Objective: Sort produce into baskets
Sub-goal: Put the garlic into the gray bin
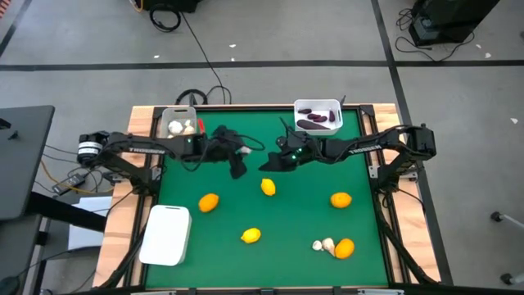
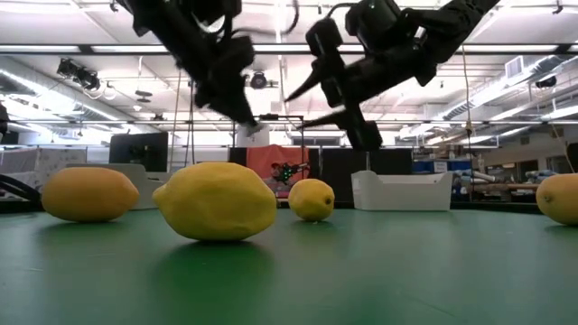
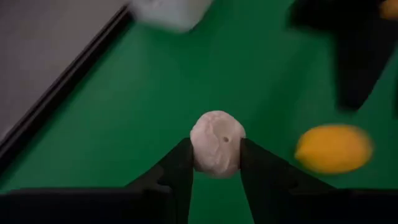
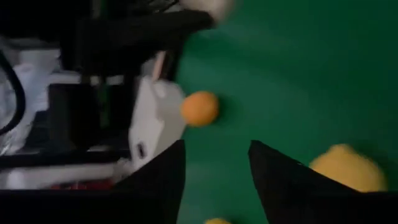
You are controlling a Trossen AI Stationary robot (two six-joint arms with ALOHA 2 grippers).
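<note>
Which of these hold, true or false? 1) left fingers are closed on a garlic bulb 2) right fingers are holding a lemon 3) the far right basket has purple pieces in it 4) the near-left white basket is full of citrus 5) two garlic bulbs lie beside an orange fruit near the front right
1) True. The left gripper has its fingers pressed on the garlic bulb.
2) False. The right gripper is open, nothing between its fingers.
3) True. The far right basket holds dark purple pieces.
4) False. The near-left white basket shows no fruit; the citrus lies on the green mat.
5) True. Garlic bulbs sit beside an orange fruit.
</note>
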